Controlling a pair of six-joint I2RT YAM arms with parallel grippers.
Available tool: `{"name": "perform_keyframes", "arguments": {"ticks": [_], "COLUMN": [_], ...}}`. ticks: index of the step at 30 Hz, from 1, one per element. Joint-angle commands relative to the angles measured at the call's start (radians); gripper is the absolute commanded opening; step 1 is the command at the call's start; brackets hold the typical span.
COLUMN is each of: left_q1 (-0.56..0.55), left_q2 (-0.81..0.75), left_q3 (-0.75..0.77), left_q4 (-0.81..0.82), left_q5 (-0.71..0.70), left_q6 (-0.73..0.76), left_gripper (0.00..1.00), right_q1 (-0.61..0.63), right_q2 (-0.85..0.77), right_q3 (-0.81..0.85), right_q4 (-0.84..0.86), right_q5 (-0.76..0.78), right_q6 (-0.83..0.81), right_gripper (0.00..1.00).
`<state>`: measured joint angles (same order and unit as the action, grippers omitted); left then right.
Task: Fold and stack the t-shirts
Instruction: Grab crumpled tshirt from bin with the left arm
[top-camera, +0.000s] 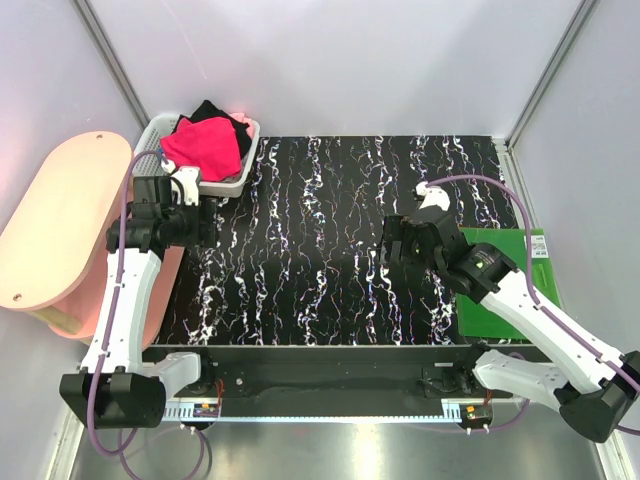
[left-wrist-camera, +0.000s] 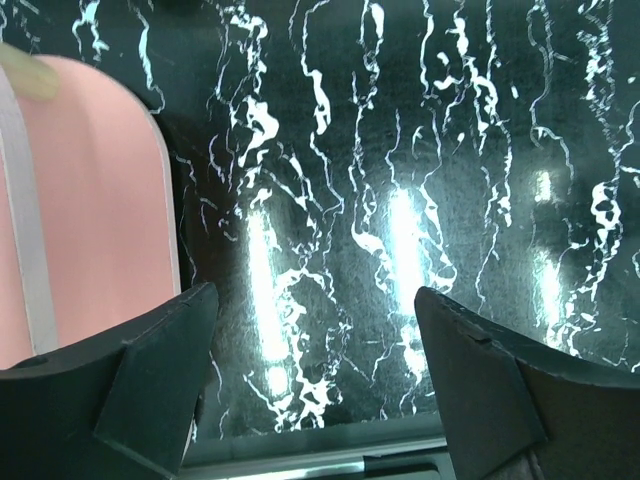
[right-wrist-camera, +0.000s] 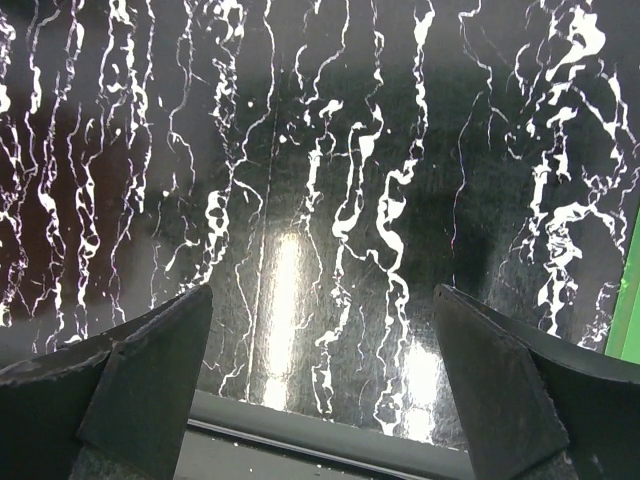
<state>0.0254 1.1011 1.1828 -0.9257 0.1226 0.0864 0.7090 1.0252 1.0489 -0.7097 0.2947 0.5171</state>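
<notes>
Left gripper (left-wrist-camera: 315, 300) and right gripper (right-wrist-camera: 322, 295) were spread, empty, above table (top-camera: 330, 200); pinkish-red t-shirt (top-camera: 202, 147) lay bunched with black t-shirt (top-camera: 212, 112) in white basket (top-camera: 228, 186), so a pinch there risked dragging both out or catching the rim.

The black table (top-camera: 340, 200), veined with white, carries a white basket (top-camera: 226, 185) at its far left corner. A green mat (top-camera: 485, 318) lies flat along its right edge, toward the near side.
</notes>
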Motion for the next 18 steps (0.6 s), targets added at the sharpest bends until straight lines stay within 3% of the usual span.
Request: {"name": "perform_keyframes", "arguments": {"ticks": [1,8,18], "left_q1": [0.004,0.002,0.002], "left_q2": [0.008,0.162,0.523], "left_q3": [-0.006,0.064,0.452], "left_q4": [0.083,0.145,0.148], "left_q5": [0.040,0.014,-0.087], "left_q6": [0.012,0.004,-0.013], "left_gripper": [0.82,0.76,0.78], "right_q1": [0.001,0.000,0.001], "right_q2": [-0.010,0.016,-0.023], "right_q3": [-0.016,-0.003,-0.007], "right_q4": [0.019,0.009,0.004], "right_q5": [-0.022,-0.040,-0.072], "right_q6": [0.034,0.046,0.070], "right_gripper": [1.00,1.00,1.00]}}
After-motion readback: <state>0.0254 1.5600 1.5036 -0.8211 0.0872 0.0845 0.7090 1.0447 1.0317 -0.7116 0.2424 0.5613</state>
